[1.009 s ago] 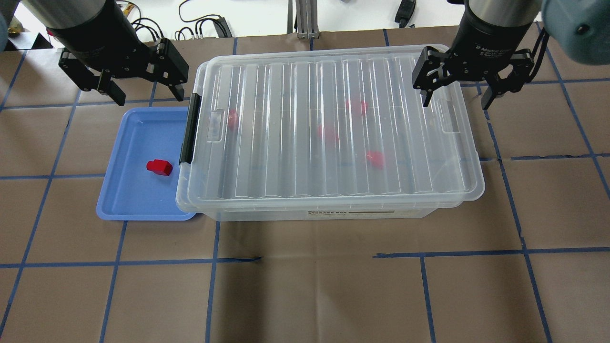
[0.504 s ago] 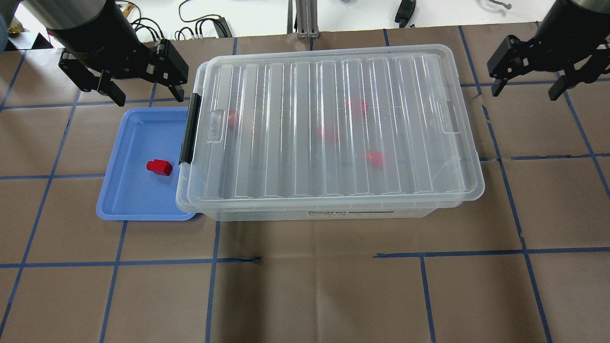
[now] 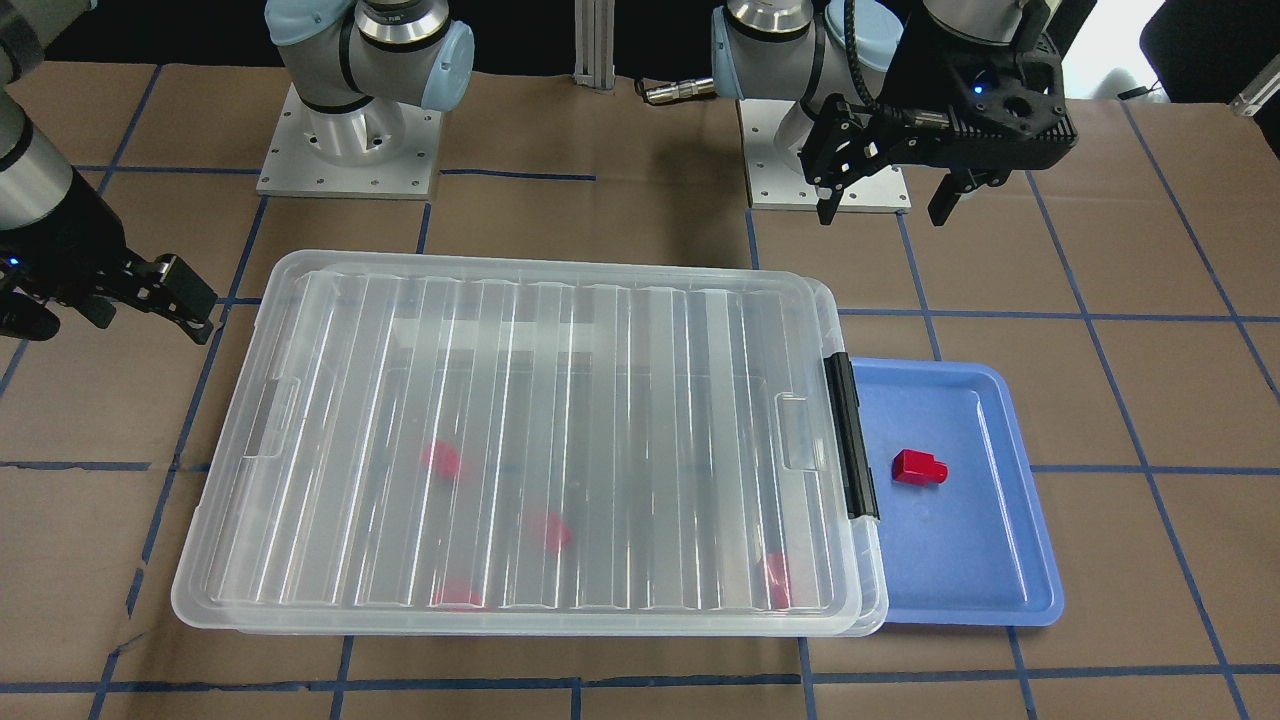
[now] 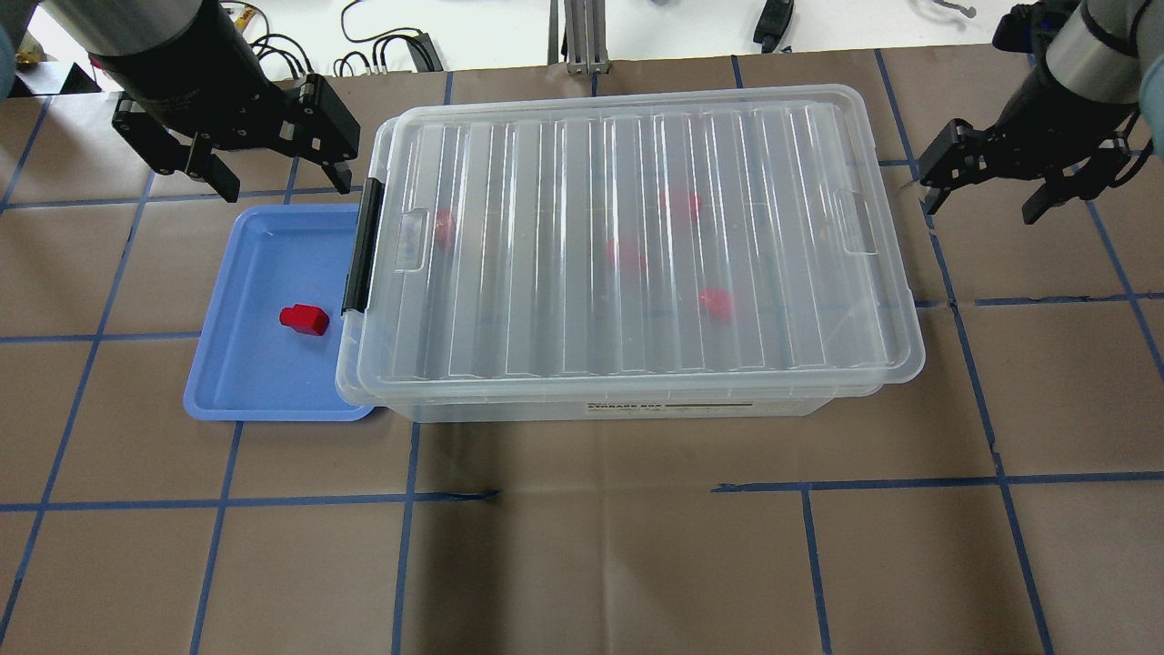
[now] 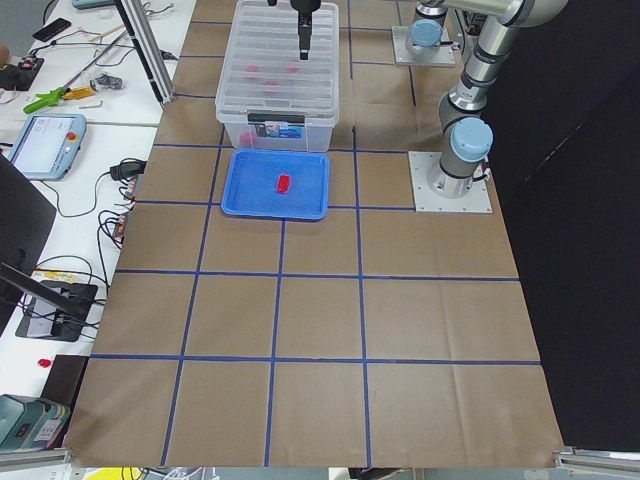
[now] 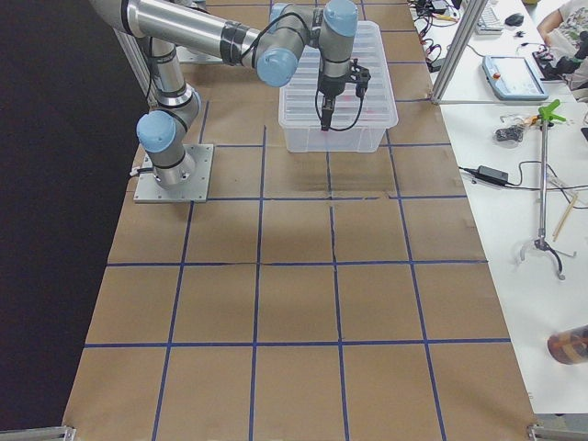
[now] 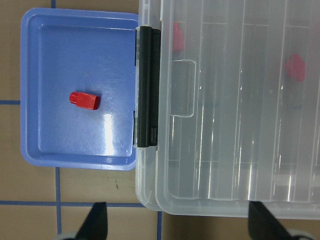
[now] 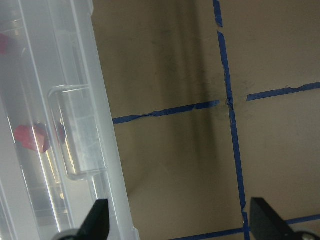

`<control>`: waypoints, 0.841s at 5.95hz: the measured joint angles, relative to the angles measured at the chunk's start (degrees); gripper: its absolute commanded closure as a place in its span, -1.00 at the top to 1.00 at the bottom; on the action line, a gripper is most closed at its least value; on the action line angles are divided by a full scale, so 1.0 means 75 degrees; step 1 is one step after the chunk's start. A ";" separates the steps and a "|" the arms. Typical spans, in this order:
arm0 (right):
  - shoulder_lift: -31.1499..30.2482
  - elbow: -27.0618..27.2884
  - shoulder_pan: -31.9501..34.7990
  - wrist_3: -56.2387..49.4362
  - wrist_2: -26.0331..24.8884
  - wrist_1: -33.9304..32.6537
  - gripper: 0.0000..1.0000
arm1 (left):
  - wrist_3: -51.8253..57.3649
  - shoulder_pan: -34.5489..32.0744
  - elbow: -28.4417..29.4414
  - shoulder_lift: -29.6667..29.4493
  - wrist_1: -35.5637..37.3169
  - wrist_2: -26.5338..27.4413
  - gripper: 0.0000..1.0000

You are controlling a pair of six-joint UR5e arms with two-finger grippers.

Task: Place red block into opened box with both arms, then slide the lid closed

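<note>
The ribbed clear lid (image 4: 564, 236) lies over the box (image 4: 618, 407), shifted slightly toward its right end. Through the lid several red blocks show blurred, one of them (image 4: 717, 303) near the front. Another red block (image 4: 304, 319) (image 7: 84, 100) lies in the blue tray (image 4: 236, 382) left of the box's black latch (image 4: 362, 246). My left gripper (image 4: 284, 186) (image 3: 882, 215) hangs open above the box's latch end, holding nothing. Beyond the box's right end, my right gripper (image 4: 980, 209) (image 3: 110, 325) is open and empty, clear of the lid tab (image 8: 75, 132).
The blue tray touches the box's latch end. Both arm bases (image 3: 350, 140) stand in front of the box. Cables (image 4: 382, 50) lie along the table's far edge. Brown paper with a blue tape grid (image 4: 582, 491) covers the table in front.
My right gripper has left the lid's right end, swung out to the right, then come lower beside the box. The left gripper, lid and blocks have not moved.
</note>
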 measured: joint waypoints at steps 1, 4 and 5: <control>0.0108 0.0146 0.0191 0.0216 -0.0004 -0.0252 1.00 | -0.0005 0.0000 0.0004 0.0005 0.0000 0.0004 0.96; 0.0498 0.0670 0.0487 0.0107 -0.0067 -0.1378 1.00 | 0.0410 0.0062 0.0028 -0.0025 -0.0019 0.0009 0.96; 0.0517 0.0925 0.0492 0.0001 -0.0102 -0.1864 1.00 | 0.1143 0.0088 0.0011 -0.0038 -0.0026 0.0003 0.96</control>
